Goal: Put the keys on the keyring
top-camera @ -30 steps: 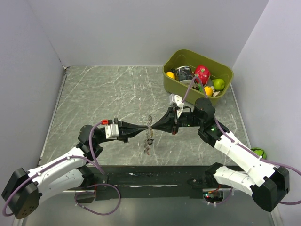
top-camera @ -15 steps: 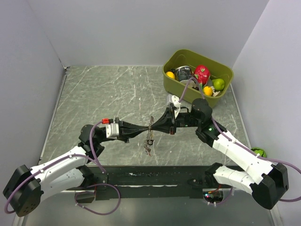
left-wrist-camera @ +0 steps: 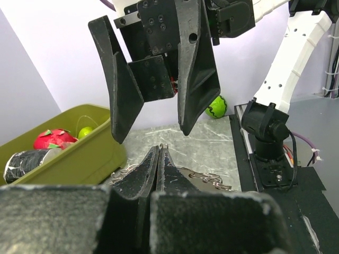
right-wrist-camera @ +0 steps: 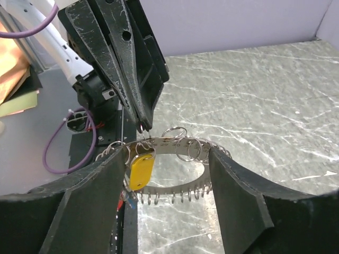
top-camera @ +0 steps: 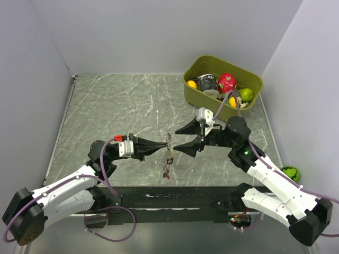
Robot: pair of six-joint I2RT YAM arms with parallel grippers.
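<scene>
The keyring (top-camera: 168,153) is a flat metal band strung with many small wire rings, and it hangs above the table between the two arms. My left gripper (top-camera: 164,144) is shut on one small ring at its top, fingertips (left-wrist-camera: 160,148) pressed together. A yellow-capped key (right-wrist-camera: 142,168) dangles from that ring, against the band (right-wrist-camera: 177,144). Red and blue bits (right-wrist-camera: 123,198) show at its lower end. My right gripper (top-camera: 177,138) stands open just right of the keyring, its fingers (right-wrist-camera: 90,211) on either side of the band without touching it.
An olive-green bin (top-camera: 249,80) at the back right holds fruit and a can. A green striped ball (top-camera: 290,172) lies beyond the table's right edge. Walls close off the left, back and right. A black rail (top-camera: 175,198) runs along the near edge.
My right gripper, shut at the keyring a second ago, has opened wide and drawn back a little to the right. The left gripper keeps the keyring in about the same place.
</scene>
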